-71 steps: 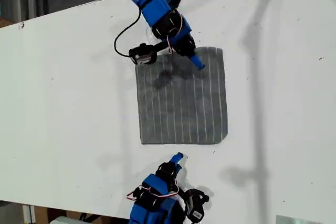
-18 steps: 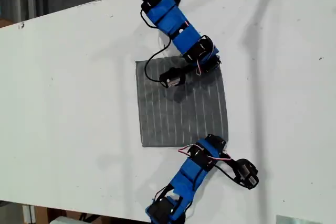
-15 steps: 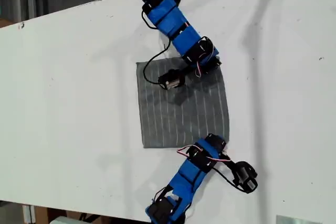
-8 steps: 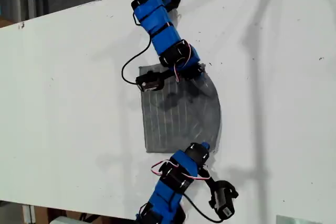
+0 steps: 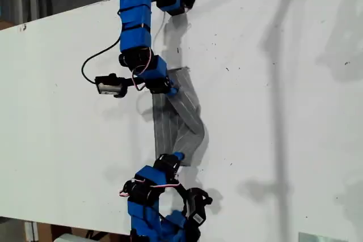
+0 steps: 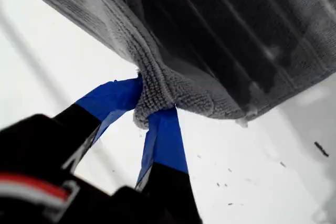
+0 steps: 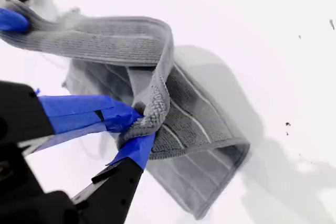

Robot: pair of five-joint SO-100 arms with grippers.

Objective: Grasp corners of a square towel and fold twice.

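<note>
- The towel [image 5: 176, 120] sits just left of centre in the exterior view, on the white table [image 5: 283, 111], between an arm [image 5: 136, 21] reaching in from the top edge and another arm [image 5: 148, 196] reaching in from the bottom edge.
- You see the towel as a narrow, upright band. One layer lies flat. A second layer is drawn over it and bulges up towards the exterior view's right.
- The cloth is dark grey with thin, evenly spaced pale stripes. The stripes run straight on the flat layer and slant on the raised one.
- My first claw [image 6: 149, 106] is nearly closed, with one corner [image 6: 152, 93] of the towel pinched between its blue tips. The looped pile bunches into a small knot there. The rest of the cloth hangs above it as a dark, shaded sheet.
- My second claw [image 7: 137, 129] is likewise clamped narrowly on another corner [image 7: 149, 108]. From there a thick rolled hem arcs away, and the striped lower layer lies flat on the table beneath it.
- The fabric is a soft, nubby terry with a stitched rim. The claw tips are smooth blue over black bodies. The table is matt white with a few dark specks.
- The wrist views do not show you which arm carries which claw.
</note>
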